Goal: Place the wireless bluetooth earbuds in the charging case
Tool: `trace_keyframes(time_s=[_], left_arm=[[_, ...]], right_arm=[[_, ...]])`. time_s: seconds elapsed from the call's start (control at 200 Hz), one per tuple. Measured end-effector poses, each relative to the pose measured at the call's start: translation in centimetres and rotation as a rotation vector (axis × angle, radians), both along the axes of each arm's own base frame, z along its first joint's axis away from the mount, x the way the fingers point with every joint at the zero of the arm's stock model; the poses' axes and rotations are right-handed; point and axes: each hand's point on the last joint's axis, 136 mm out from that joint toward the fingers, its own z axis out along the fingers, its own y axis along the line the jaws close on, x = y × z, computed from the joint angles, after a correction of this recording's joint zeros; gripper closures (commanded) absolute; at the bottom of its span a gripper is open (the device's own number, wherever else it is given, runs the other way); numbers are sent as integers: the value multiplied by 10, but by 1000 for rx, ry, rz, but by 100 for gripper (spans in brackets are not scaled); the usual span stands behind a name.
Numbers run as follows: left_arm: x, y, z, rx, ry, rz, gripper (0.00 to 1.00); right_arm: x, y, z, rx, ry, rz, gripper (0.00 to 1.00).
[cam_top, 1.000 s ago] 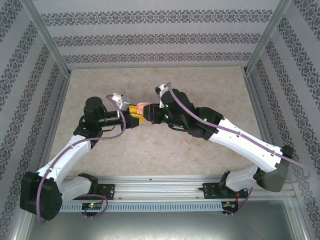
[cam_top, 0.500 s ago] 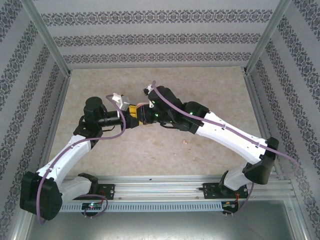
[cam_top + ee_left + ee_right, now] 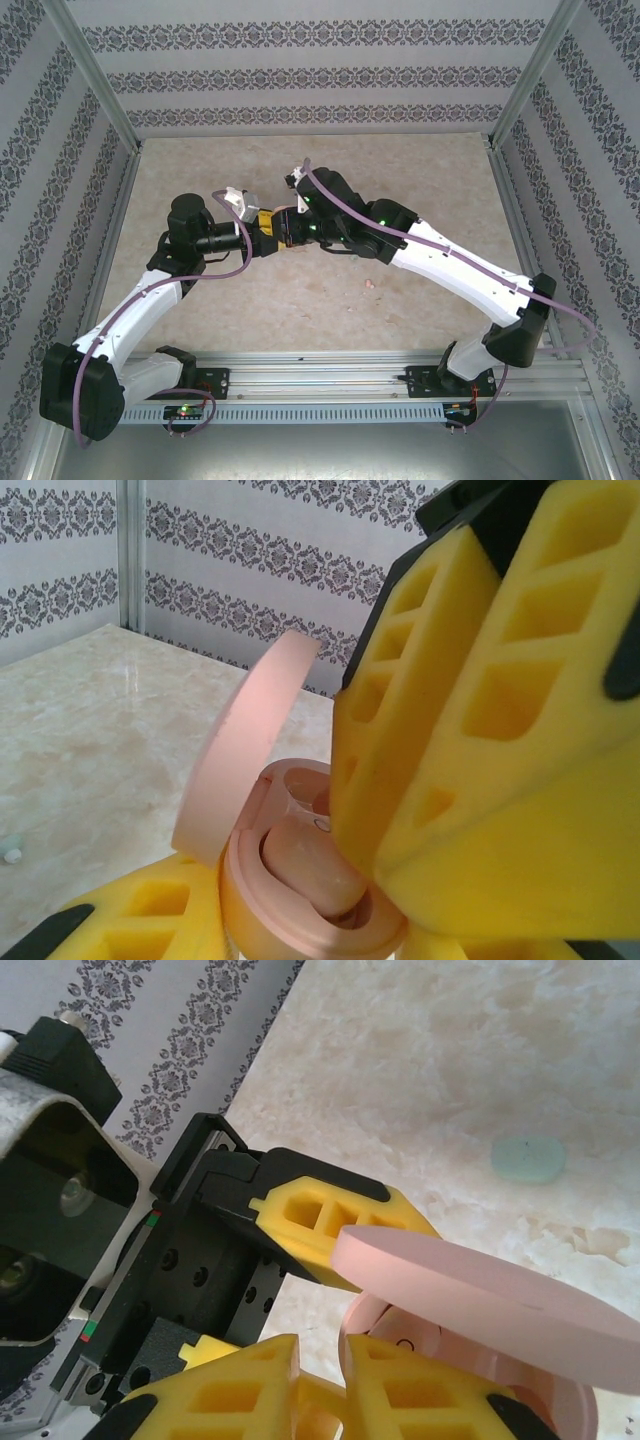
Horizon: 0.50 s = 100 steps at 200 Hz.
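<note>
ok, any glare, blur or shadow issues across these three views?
Top external: even diffuse light, only faint shadows under the arms. Left wrist: mild sheen on the beige marble-look table; the close yellow ribbed fingers crowd the right half. Right wrist: the pink round plastic lid is crisp, the pale green oval piece behind is soft.

Left wrist camera: right up against the charging case (image 3: 300,930), set low, looking across its raised lid (image 3: 245,750) toward the patterned wall beyond. My right pincer (image 3: 372,865) looms over the case's right side.

Right wrist camera: just as close, looking steeply down over the case onto the desk (image 3: 420,1050) past it.

Top camera: fixed above and behind my arm bases, far off, facing down and forward, with the case near mid-desk.

All three share the case; both wrist views share its lid.
</note>
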Motion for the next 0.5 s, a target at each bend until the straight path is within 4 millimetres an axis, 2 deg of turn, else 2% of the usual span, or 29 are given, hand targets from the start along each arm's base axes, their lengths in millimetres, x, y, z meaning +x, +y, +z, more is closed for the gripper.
trace_keyframes(time_s=[0.055,0.145,0.235,0.305,0.395,0.5], left_arm=[[0,0,0,1,-4,0,81],[0,0,0,4,-14,-1,81],[0,0,0,7,-21,-2,81],[0,0,0,8,-24,-2,81],[1,0,-1,10,-24,-2,81],[2,0,-3,15,-27,-3,81]], right_arm=[[1,-6,7,15,-10,-7,78],[5,-28,24,48,-36,-44,78],[7,-60,37,67,-62,-109,77],[10,-87,36,69,-59,-175,76],[16,-122,18,44,-25,-268,75],[24,-162,-29,-21,69,-387,73]])
